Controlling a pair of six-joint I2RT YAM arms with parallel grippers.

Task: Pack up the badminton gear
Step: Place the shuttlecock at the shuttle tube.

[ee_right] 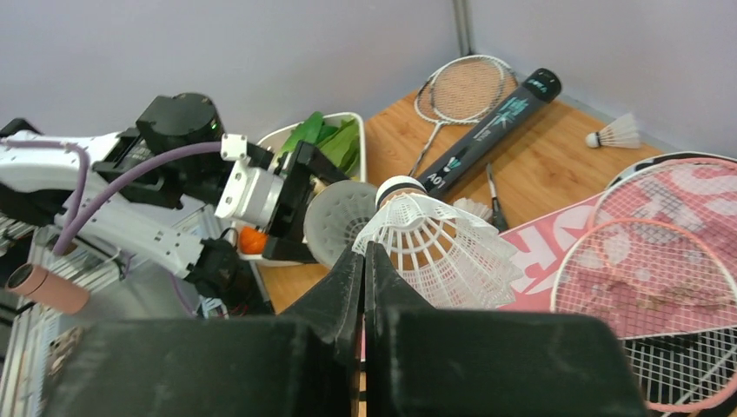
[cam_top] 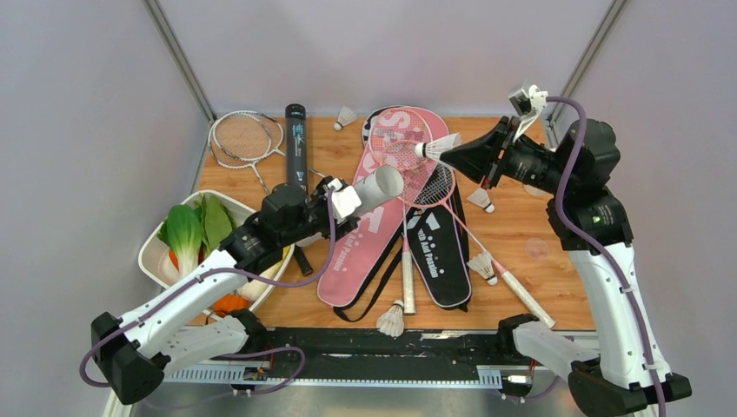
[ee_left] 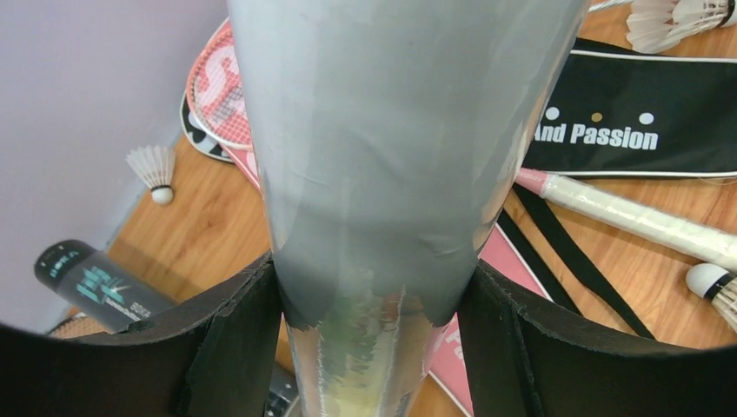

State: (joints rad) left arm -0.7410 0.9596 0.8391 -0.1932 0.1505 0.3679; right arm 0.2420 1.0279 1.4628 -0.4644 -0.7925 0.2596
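My left gripper (cam_top: pixel 343 201) (ee_left: pixel 374 321) is shut on a white tube (cam_top: pixel 380 185) (ee_left: pixel 400 156), held above the pink bag (cam_top: pixel 365 234) with its open mouth (ee_right: pixel 337 222) facing right. My right gripper (cam_top: pixel 448 155) (ee_right: pixel 365 261) is shut on the skirt edge of a white shuttlecock (cam_top: pixel 437 146) (ee_right: pixel 439 248). Its cork points at the tube's mouth, a short gap away. A pink racket (cam_top: pixel 408 148) lies on the pink and black bags (cam_top: pixel 439 248). A black tube (cam_top: pixel 295 143) and a silver racket (cam_top: pixel 248 137) lie at the back left.
Loose shuttlecocks lie on the table at the back (cam_top: pixel 345 117), right of the bags (cam_top: pixel 481 200) (cam_top: pixel 484 267) and near the front edge (cam_top: pixel 392 320). A white tray of vegetables (cam_top: pixel 149 250) sits at the left under my left arm.
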